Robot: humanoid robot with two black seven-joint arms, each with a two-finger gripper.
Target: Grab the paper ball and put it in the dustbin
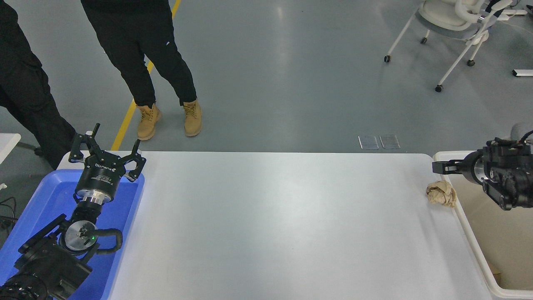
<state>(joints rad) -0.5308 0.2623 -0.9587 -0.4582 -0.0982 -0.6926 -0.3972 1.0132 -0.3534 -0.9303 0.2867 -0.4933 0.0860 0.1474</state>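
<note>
The tan-brown paper ball (440, 193) lies on the white table (275, 225), touching the left rim of the cream dustbin (468, 227) near the bin's far corner. My right gripper (442, 167) reaches in from the right edge and points left, hanging over that corner just above and behind the ball. It is seen edge-on, so I cannot make out its state. My left gripper (108, 153) is parked at the lower left over the blue tray, open and holding nothing.
A blue plastic tray (37, 204) sits at the table's left end under the left arm. Two people in black trousers (141, 54) stand beyond the far left corner. A wheeled chair (454, 25) stands at the back right.
</note>
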